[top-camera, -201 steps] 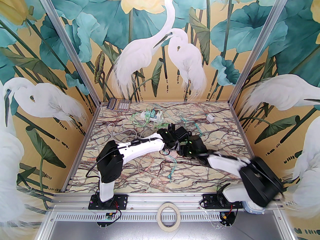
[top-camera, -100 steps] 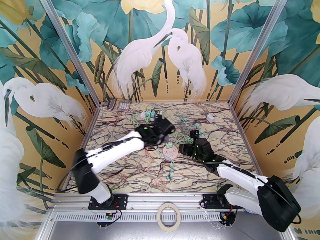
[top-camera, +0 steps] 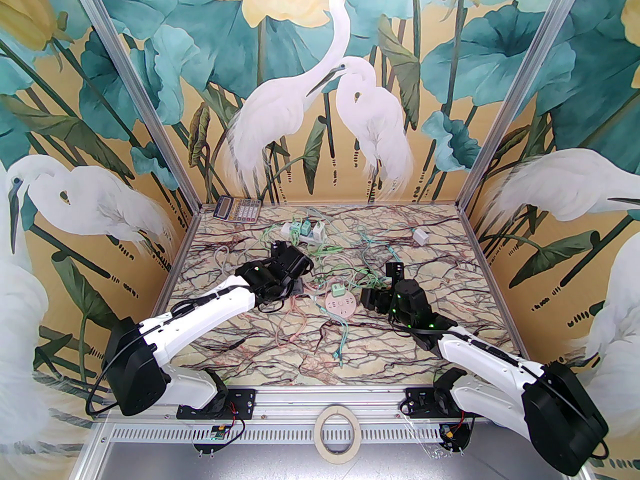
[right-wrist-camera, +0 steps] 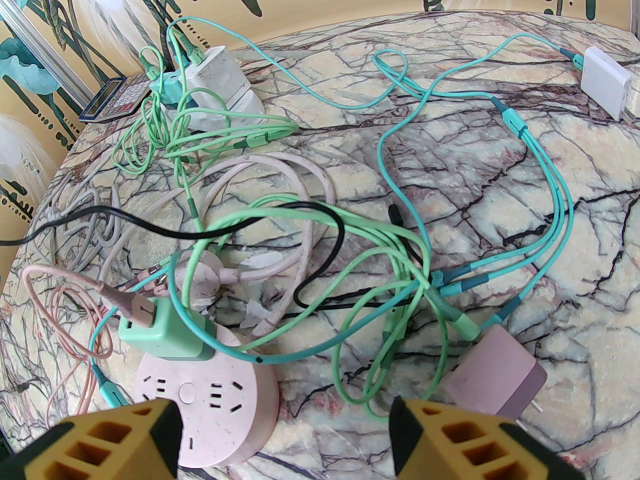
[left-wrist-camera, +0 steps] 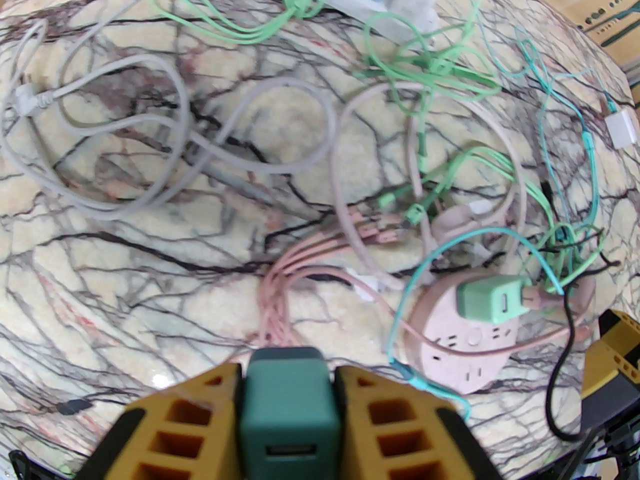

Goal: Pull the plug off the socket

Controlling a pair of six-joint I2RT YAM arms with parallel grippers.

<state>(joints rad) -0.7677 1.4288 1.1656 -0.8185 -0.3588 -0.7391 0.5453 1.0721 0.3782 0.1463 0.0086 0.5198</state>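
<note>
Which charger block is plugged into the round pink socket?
The light green charger. The dark green charger is pinched in the left fingers; the pink charger lies loose on the table.

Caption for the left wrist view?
Left claw grips a dark teal cube plug; a mint-green plug sits in the round pink socket.

Heron mural walls [top-camera: 320, 93], veined marble tabletop [top-camera: 450, 268]
</note>
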